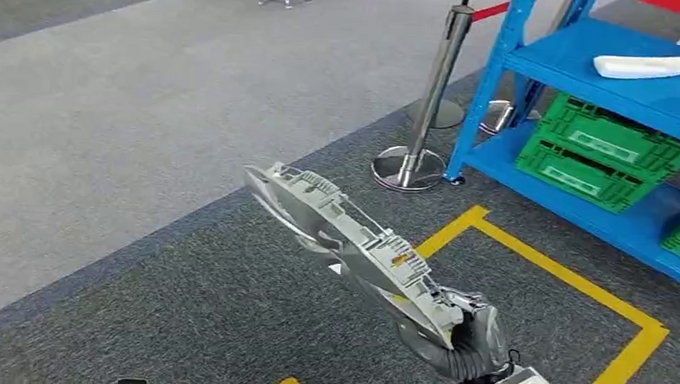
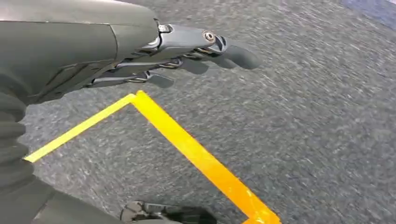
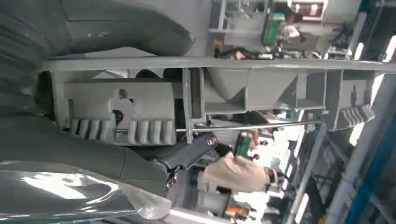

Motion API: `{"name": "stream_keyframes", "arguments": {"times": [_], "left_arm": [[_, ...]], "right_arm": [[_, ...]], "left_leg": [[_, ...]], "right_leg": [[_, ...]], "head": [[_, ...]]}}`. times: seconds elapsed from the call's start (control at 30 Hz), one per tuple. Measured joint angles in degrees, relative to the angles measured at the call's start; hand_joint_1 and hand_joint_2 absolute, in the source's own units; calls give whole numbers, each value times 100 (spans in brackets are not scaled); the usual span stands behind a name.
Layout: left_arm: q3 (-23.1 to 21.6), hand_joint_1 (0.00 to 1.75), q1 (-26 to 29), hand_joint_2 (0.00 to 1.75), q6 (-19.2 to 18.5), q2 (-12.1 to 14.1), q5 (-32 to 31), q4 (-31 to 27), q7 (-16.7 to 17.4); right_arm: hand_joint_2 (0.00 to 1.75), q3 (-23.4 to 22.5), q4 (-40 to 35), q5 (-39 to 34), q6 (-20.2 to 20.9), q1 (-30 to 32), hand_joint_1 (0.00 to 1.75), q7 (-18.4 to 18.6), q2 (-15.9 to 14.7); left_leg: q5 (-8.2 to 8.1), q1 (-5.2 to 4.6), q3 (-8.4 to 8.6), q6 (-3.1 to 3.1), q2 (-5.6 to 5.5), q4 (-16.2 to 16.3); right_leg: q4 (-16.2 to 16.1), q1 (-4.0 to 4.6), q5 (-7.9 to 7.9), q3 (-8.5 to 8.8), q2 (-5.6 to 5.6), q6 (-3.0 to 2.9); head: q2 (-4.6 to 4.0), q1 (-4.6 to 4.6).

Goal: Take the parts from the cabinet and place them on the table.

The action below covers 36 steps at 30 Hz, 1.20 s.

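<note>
A long grey plastic part [image 1: 343,235] with ribs and clips juts up and to the left over the carpet, held at its near end by my right hand [image 1: 465,332]. In the right wrist view the same part [image 3: 219,93] runs across the picture, with my thumb [image 3: 126,28] on one side and a dark finger [image 3: 191,151] on the other. My left hand [image 2: 187,51] hangs above the carpet and a yellow floor line [image 2: 196,154], its fingers stretched out and holding nothing. A white curved part [image 1: 649,65] lies on the blue cabinet's upper shelf [image 1: 601,74].
Green crates [image 1: 603,147] sit on the cabinet's lower shelf. A chrome stanchion post [image 1: 432,92] with a round base stands just left of the cabinet, and a second base lies behind it. Yellow tape [image 1: 558,271] marks a box on the carpet. A person [image 3: 243,170] stands far off.
</note>
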Motion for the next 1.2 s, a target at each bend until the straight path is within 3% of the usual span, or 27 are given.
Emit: {"name": "stream_keyframes", "arguments": {"times": [0.03,0.1,0.13,0.17,0.3,0.33,0.37,0.4,0.47,0.5,0.53,0.57,0.6,0.63,0.67,0.73,0.8,0.83,0.87,0.9,0.97,1.0,1.03,1.07,1.13,1.17,1.2], "left_arm": [[-42,0,18,175,2,-11,-49,4,69],[-123,0,44,175,9,-33,-129,15,175],[-173,0,44,175,13,-46,-164,15,182],[-208,0,25,175,15,-59,-173,15,163],[-341,0,36,175,101,-77,-180,22,-2],[-368,0,46,175,109,-85,-180,22,-13],[-383,0,39,175,131,-105,-177,24,-35],[-398,0,15,175,162,-103,-160,28,-71],[-416,0,1,175,201,-107,-116,35,-122],[-420,0,3,175,201,-116,-103,35,-128],[-424,0,10,175,201,-123,-92,37,-135],[-427,0,15,175,201,-131,-71,39,-141],[-426,0,14,175,201,-138,-33,39,-153],[-426,0,13,175,201,-144,-24,39,-168],[-427,0,10,175,199,-147,-24,42,-177],[-431,0,13,175,166,-147,-27,44,-203],[-453,0,50,175,146,-147,-18,55,-205],[-459,0,58,175,127,-125,-9,70,-205],[-464,0,67,175,105,-138,13,70,-207],[-464,0,56,175,87,-140,30,72,-207],[-468,0,45,175,76,-140,56,83,-207],[-468,0,50,175,63,-140,76,85,-207],[-470,0,61,175,59,-138,81,87,-207],[-470,0,70,175,37,-136,83,96,-207],[-472,0,62,175,-54,-120,57,103,-190],[-490,0,51,175,-125,-120,17,103,-146],[-516,0,24,175,-175,-120,4,103,-96]], "right_arm": [[175,13,27,18,-20,8,175,2,-7],[175,29,55,64,-55,10,175,0,-20],[175,37,55,68,-59,13,175,0,-26],[175,39,55,66,-68,25,175,0,-31],[175,42,37,61,-118,47,175,-9,-55],[175,42,15,75,-125,42,175,-9,-64],[175,48,4,107,-131,35,175,-17,-72],[175,53,-6,138,-138,37,175,-33,-83],[175,72,-9,234,-162,46,175,-35,-103],[175,87,-9,263,-173,67,175,-26,-112],[175,98,-9,278,-190,89,175,-24,-122],[175,114,-9,293,-208,92,175,-24,-129],[175,129,-9,297,-225,89,175,-24,-133],[175,146,-11,295,-236,86,175,-24,-138],[175,155,-9,295,-241,81,175,-24,-144],[175,177,-20,289,-243,89,175,-28,-155],[175,238,-20,295,-249,68,175,-24,-164],[175,284,-22,295,-249,56,175,-24,-164],[175,317,-22,291,-260,43,175,-22,-164],[175,348,-26,280,-282,35,175,-20,-166],[175,398,-35,269,-330,31,175,-13,-175],[175,420,-35,269,-339,31,175,-9,-179],[175,439,-35,265,-346,27,175,-9,-179],[175,459,-37,262,-352,13,175,-9,-184],[175,509,-50,271,-352,-19,175,-9,-186],[175,538,-70,295,-352,-40,175,-9,-186],[175,566,-87,324,-356,-64,175,-11,-190]], "left_leg": [[151,12,71,1,9,-141],[639,9,505,35,108,-1015],[827,-16,756,69,340,-1515],[712,-108,829,93,564,-1624],[728,-113,783,241,316,-1718],[762,-73,833,288,254,-1776],[773,-69,837,312,205,-1791],[778,-66,822,365,141,-1789],[780,-84,816,386,-13,-1787],[780,-91,819,386,-96,-1783],[780,-91,823,386,-180,-1776],[780,-91,825,385,-261,-1766],[778,-89,831,382,-346,-1755],[769,-85,834,369,-421,-1740],[767,-102,814,345,-482,-1719],[797,-72,735,270,-601,-1684],[840,-43,713,196,-727,-1705],[786,-39,688,176,-648,-1655],[680,-77,630,133,-336,-1505],[482,-59,469,87,-160,-1167],[89,-12,54,34,-30,-273],[26,7,-75,14,-12,3],[97,30,-74,-1,-4,-1],[286,47,56,-8,12,-250],[779,50,593,6,179,-1255],[781,17,768,19,456,-1606],[747,-53,792,73,474,-1694]], "right_leg": [[0,0,-10,6,-75,4],[0,0,-38,41,-200,23],[-2,4,-60,70,-255,54],[2,43,-85,71,-314,96],[-36,63,-115,136,-582,206],[5,32,-202,100,-433,237],[187,31,-341,28,-100,236],[599,30,-557,-171,94,231],[1552,35,-912,-660,203,226],[1762,42,-909,-799,208,223],[1680,47,-765,-801,211,215],[1380,47,-519,-693,224,200],[878,43,-214,-482,262,189],[359,26,56,-258,432,173],[174,4,-14,-174,750,165],[75,16,-8,-94,696,156],[64,44,24,-91,590,96],[11,-8,61,-66,486,37],[-3,2,63,-48,427,26],[-3,7,52,-42,336,-9],[-2,21,38,-35,149,-25],[-2,21,30,-33,68,-26],[-1,21,22,-27,-11,-23],[-1,21,12,-18,-84,-20],[-2,19,-22,35,-221,15],[-5,31,-45,54,-273,46],[17,76,-76,43,-325,96]], "head": [[0,2],[0,2],[0,0],[0,-2],[0,4],[0,15],[0,26],[0,46],[0,55],[0,52],[0,55],[0,57],[0,57],[0,59],[0,50],[0,53],[0,46],[0,50],[0,15],[0,-26],[0,-18],[0,-22],[0,-22],[0,-22],[0,-22],[0,-22],[0,-31]]}}
